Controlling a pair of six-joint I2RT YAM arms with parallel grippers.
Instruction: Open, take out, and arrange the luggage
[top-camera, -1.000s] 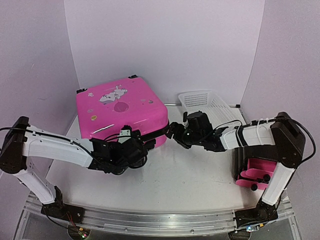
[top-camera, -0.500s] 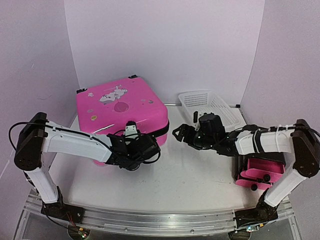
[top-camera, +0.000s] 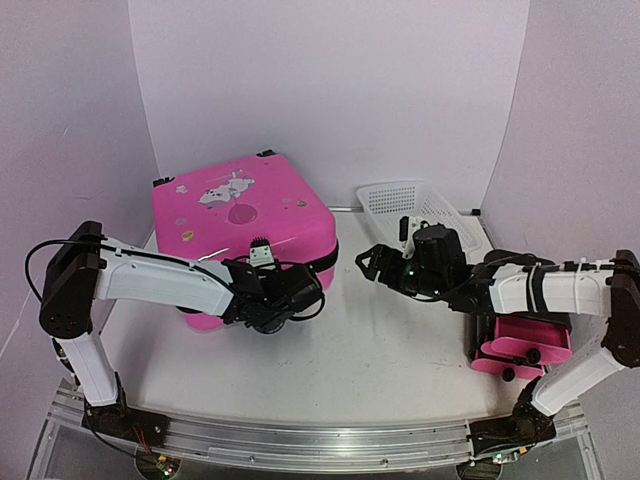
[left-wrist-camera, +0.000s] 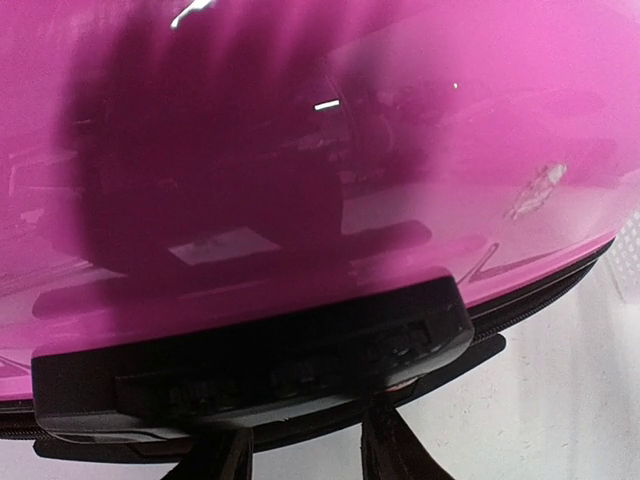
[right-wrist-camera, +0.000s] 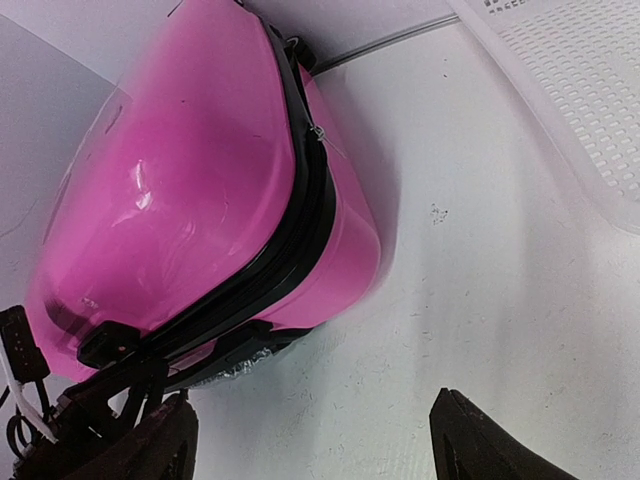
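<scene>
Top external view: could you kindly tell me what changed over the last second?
The left claw moved in toward the near edge of the luggage. The right claw drew back rightward, away from it, open. The luggage, basket and cabinet stayed put.

bright even light, soft shadows on table (top-camera: 380, 350); glare streaks + dark refl. on luggage (left-wrist-camera: 400, 120), left wrist pic soft.
</scene>
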